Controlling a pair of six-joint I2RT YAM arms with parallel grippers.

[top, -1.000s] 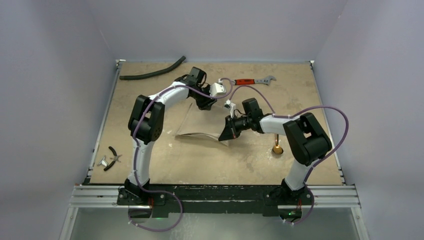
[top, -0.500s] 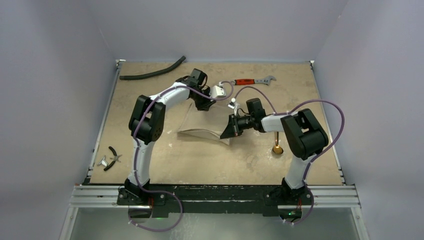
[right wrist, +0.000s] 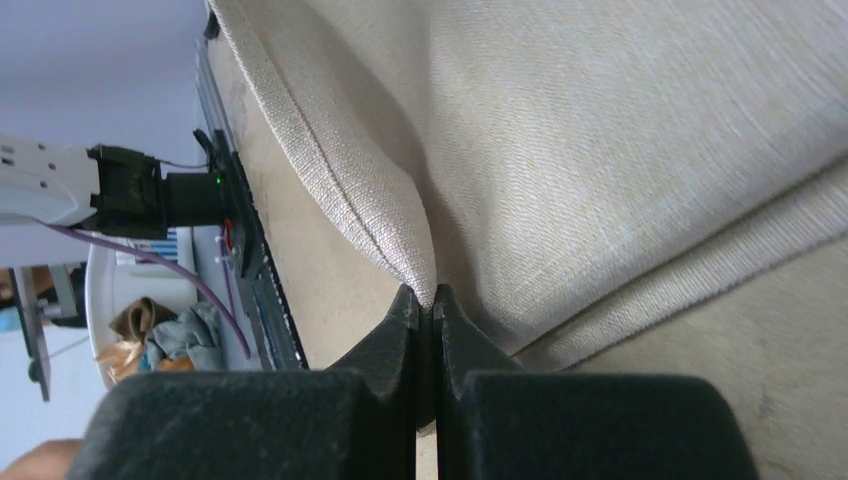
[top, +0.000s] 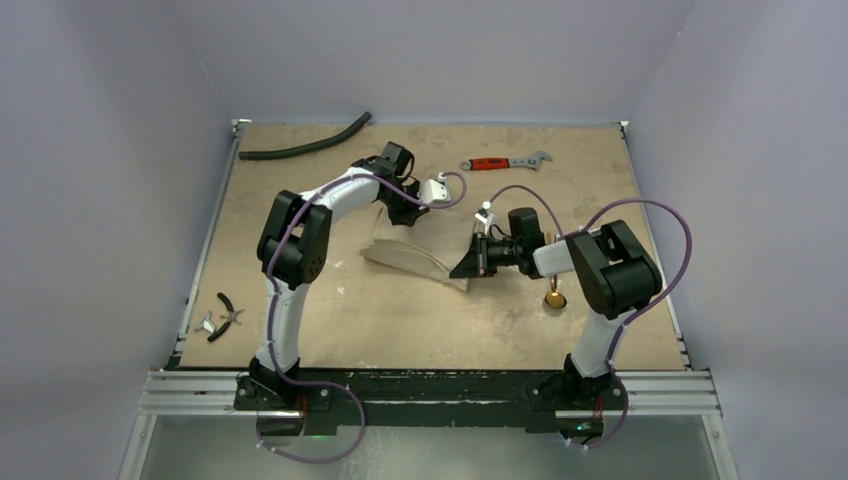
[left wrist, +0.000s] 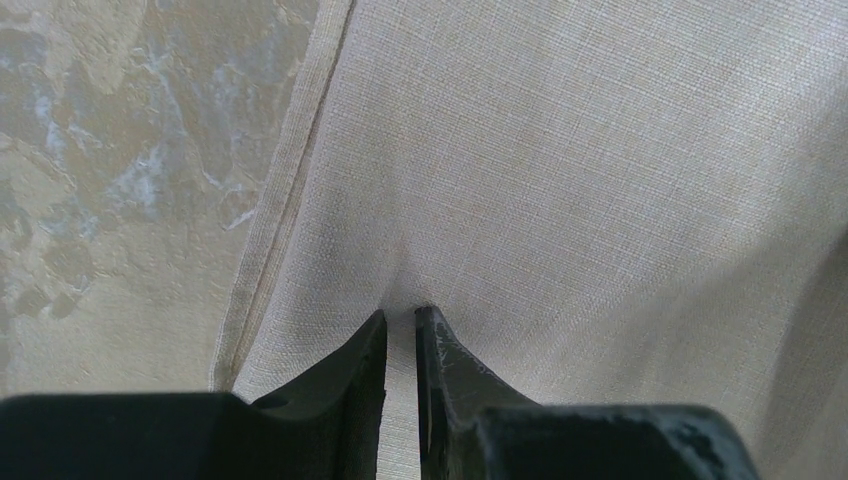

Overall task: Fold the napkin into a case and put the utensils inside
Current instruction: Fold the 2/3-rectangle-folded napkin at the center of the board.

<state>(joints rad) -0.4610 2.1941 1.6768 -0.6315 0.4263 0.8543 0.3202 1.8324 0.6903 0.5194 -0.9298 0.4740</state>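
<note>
The beige napkin lies partly folded in the middle of the table, held between both grippers. My left gripper presses down on the napkin inside its hemmed edge; in the left wrist view the cloth puckers at the gripper. My right gripper is shut on the napkin's right hemmed corner, and the right wrist view shows the gripper pinching the cloth. A gold spoon lies to the right, its handle hidden under the right arm. No other utensil shows.
A red-handled wrench lies at the back centre. A curved black hose lies at the back left. Black pliers lie near the front left edge. Walls enclose the table on three sides.
My right gripper has moved right, drawing the napkin with it. The raised cloth has come down lower and flatter. My left gripper has shifted slightly left and down.
</note>
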